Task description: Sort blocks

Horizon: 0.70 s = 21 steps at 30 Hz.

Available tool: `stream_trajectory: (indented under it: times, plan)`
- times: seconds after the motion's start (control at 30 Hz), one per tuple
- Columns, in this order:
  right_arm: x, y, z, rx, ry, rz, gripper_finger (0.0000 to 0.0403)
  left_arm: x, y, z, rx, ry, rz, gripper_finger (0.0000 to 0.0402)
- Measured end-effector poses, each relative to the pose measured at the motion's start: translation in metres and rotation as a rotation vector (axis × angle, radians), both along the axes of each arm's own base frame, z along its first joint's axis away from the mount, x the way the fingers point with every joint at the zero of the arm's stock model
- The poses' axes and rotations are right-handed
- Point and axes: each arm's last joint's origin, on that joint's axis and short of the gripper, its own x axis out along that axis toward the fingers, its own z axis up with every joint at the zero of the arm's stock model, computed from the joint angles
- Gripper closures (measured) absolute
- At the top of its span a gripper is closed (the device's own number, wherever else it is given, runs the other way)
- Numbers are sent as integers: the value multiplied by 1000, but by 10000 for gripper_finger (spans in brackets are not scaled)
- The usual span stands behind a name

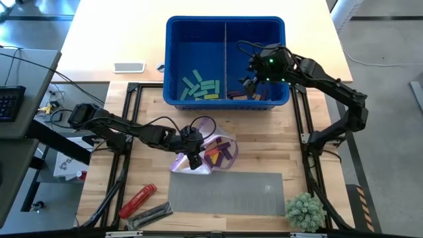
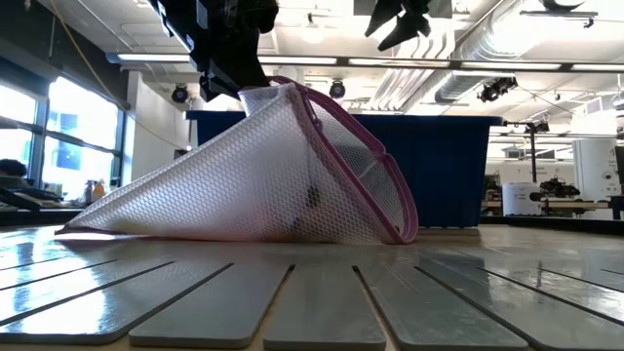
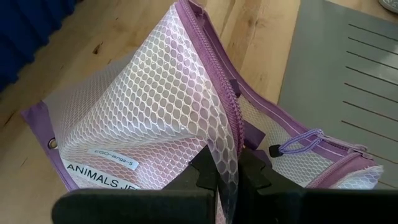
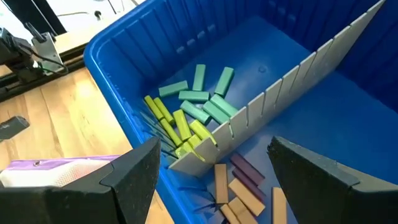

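Blue bin (image 1: 173, 59) at the far side of the table, split by a grey divider (image 4: 292, 78) — teal and lime blocks (image 4: 198, 109) in the left compartment, tan and purple blocks (image 4: 239, 186) in the right. Near side: mesh pouch (image 2: 263, 185) with purple zip trim, mouth open, a few blocks (image 1: 221, 153) showing at its opening. Left gripper (image 3: 227, 177) pressed together on a fold of the mesh, holding the pouch lifted. Right gripper (image 4: 211, 171) hangs over the bin near the divider, fingers spread, empty. Judged step: between picks, a drop just finished. Next calls for the right arm to reach a block in the pouch mouth
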Motion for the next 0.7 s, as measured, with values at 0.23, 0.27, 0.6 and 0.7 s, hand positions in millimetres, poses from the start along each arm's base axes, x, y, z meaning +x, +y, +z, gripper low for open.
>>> stream_trajectory:
  times: [0.23, 0.27, 0.6, 0.7]
  plan:
    - [1, 0, -1, 1, 2, 0, 116, 0, 0, 0, 0, -1, 0, 402]
    - [1, 0, -1, 1, 2, 0, 116, 0, 0, 0, 0, -1, -1, 402]
    - [1, 0, -1, -4, 5, 4, 116, 0, 0, 0, -1, -1, -2, 402]
    - [1, 0, 0, -5, 5, 5, 116, 0, 0, 0, -1, -1, -1, 402]
